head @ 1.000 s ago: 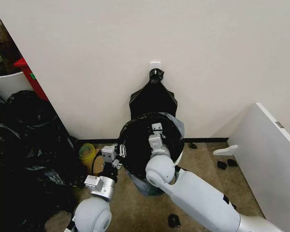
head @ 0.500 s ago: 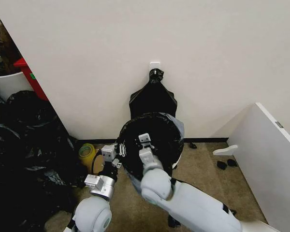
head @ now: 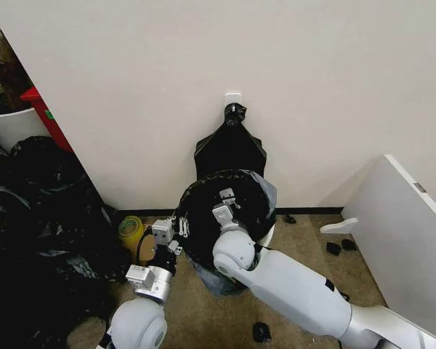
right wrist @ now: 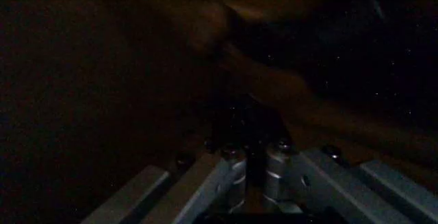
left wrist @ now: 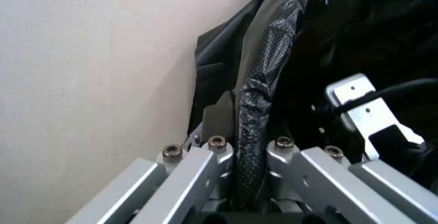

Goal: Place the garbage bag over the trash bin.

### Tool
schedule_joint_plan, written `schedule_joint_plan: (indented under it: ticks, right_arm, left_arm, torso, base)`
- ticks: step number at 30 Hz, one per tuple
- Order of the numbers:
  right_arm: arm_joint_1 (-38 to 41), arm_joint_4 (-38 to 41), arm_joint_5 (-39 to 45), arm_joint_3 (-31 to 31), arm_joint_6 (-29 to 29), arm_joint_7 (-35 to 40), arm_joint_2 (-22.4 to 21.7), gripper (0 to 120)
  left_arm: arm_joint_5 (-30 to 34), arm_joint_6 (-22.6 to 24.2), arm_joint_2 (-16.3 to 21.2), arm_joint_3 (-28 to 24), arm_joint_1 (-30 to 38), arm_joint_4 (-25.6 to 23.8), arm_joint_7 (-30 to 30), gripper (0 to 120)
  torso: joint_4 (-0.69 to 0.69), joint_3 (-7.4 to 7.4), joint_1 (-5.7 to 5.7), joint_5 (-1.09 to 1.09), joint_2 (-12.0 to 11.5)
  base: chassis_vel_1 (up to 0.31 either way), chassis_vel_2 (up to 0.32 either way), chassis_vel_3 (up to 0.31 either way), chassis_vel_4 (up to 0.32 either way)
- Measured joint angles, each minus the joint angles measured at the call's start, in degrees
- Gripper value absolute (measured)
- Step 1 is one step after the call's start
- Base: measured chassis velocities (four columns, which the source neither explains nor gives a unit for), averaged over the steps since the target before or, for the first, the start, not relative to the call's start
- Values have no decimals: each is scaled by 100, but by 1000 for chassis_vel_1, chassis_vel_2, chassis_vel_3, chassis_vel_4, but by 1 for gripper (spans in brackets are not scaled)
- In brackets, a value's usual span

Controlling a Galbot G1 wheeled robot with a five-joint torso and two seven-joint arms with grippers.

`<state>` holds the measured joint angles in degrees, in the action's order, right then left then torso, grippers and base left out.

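Note:
The black garbage bag (head: 203, 218) is stretched over the mouth of the trash bin, of which a cream sliver (head: 269, 234) shows at the right. My left gripper (head: 177, 227) is at the bag's left rim, shut on a folded strip of its edge (left wrist: 250, 126). My right gripper (head: 227, 198) reaches down into the bag's dark opening. In the right wrist view its fingers (right wrist: 233, 163) stand close together with dark plastic between them. The left wrist view also catches the right gripper (left wrist: 362, 114) inside the bag.
A flat black bundle (head: 230, 149) hangs from a wall hook just behind the bin. A heap of black sacks (head: 36, 218) fills the left, with a white tub (head: 11, 123) beyond. A yellow-green roll (head: 131, 230) lies left of the bin. A white panel (head: 407, 233) stands right.
My right arm shifted slightly left and a little farther down inside the bag. The left gripper has kept its hold on the rim.

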<state>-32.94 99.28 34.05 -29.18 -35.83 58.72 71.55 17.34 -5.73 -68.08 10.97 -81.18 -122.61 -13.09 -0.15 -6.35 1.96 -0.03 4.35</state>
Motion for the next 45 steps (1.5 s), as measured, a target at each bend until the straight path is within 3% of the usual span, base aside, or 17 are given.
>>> schedule_joint_plan:
  ticks: [3,8,15,20,22,23,24,26,28,29,31,32,35,41,43,45]
  right_arm:
    - [-45,144,-177,-179,383,-327,9,0]
    - [-84,304,-203,-387,506,-562,-9,0]
    - [-143,266,-13,-521,-320,-145,-49,0]
    - [-219,323,-674,-381,-42,-189,-151,0]
    - [-341,624,-1269,-371,705,-633,-331,0]
    - [-480,878,-1666,-376,1410,-1131,-508,0]
    - [-480,878,-1666,-376,1410,-1131,-508,0]
    - [-806,1194,-2155,-367,2430,-1920,-790,0]
    - [-1236,1337,-2683,-251,3430,-2569,-1018,7]
    - [-1236,1337,-2683,-251,3430,-2569,-1018,7]
    - [-1749,1375,-3432,-29,4567,-3256,-1229,17]
    - [-1749,1375,-3432,-29,4567,-3256,-1229,17]
    - [-2295,1483,-3947,461,5384,-3849,-1341,32]
    - [-2956,1676,-4362,1400,5483,-3973,-1221,49]
    - [-3449,1775,-4760,1997,5436,-3782,-1111,62]
    - [-3616,1796,-4856,2141,5391,-3663,-1100,67]
  left_arm:
    - [0,0,11,3,5,10,0,1]
    - [0,0,24,10,12,16,-1,1]
    - [1,0,5,13,17,-15,0,1]
    - [70,0,-13,73,63,14,-33,1]
    - [171,14,-26,103,122,83,-87,1]
    - [268,41,-31,116,160,127,-126,1]
    - [268,41,-31,116,160,127,-126,1]
    - [436,124,-35,132,223,180,-204,1]
    - [618,255,-49,154,298,229,-287,1]
    - [618,255,-49,154,298,229,-287,1]
    - [817,424,-83,190,356,276,-401,1]
    - [817,424,-83,190,356,276,-401,1]
    - [1137,661,-174,233,408,283,-574,1]
    - [1396,899,-362,332,460,256,-759,1]
    - [1604,1132,-439,433,492,243,-921,1]
    - [1717,1223,-460,490,507,230,-990,1]
  torso:
    - [1,0,0,0,0]
    - [1,0,0,0,0]
    - [0,0,0,0,0]
    - [0,0,0,0,0]
    - [0,0,0,0,0]
    - [1,0,0,0,0]
    - [1,0,0,0,0]
    - [1,1,0,0,0]
    - [1,0,0,1,0]
    - [1,0,0,1,0]
    - [-1,1,0,1,0]
    - [-1,1,0,1,0]
    - [1,1,0,1,0]
    - [0,1,0,1,0]
    - [0,1,0,1,0]
    - [0,1,0,0,0]
  base:
    - [0,0,0,0]
    - [0,0,0,0]
    - [0,0,0,0]
    - [0,0,0,0]
    - [0,0,0,0]
    - [0,0,0,0]
    - [0,0,0,0]
    - [0,0,0,0]
    - [0,0,0,0]
    - [0,0,0,0]
    - [0,0,0,0]
    - [0,0,0,0]
    - [0,0,0,0]
    - [0,0,0,0]
    - [0,0,0,0]
    - [0,0,0,0]
